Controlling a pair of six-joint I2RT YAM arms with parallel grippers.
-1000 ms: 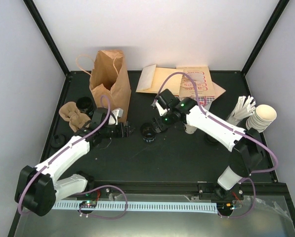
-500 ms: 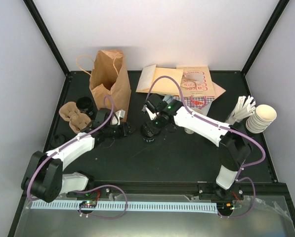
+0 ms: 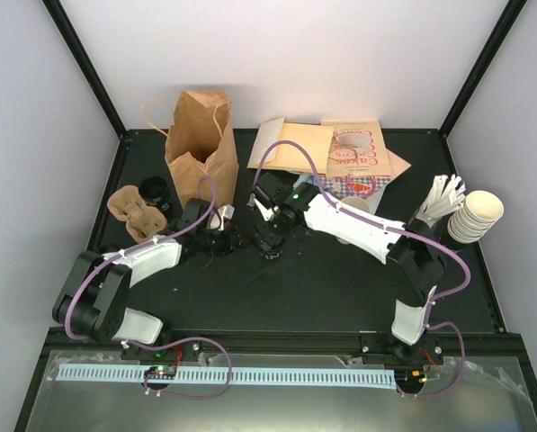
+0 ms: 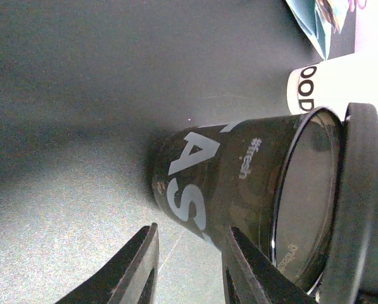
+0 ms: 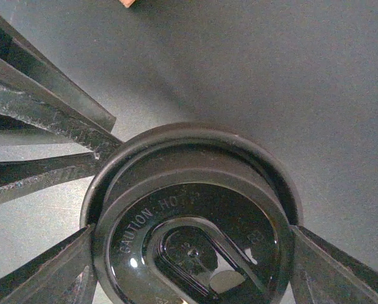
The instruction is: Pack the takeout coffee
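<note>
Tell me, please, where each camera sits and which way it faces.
Top external: above and behind the arms, looking down on the table; both arms show, with the left gripper and right gripper close together mid-table.
Left wrist: low near the table, looking across at a dark cup, side on; its own fingers show at the bottom.
Right wrist: directly over the lid, looking down; its fingers flank it.
Shared: both wrist views show the lid.

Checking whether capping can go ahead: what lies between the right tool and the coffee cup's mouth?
The black lid, pinched in the right tool, at the rim of the coffee cup; both wrist views show it.
</note>
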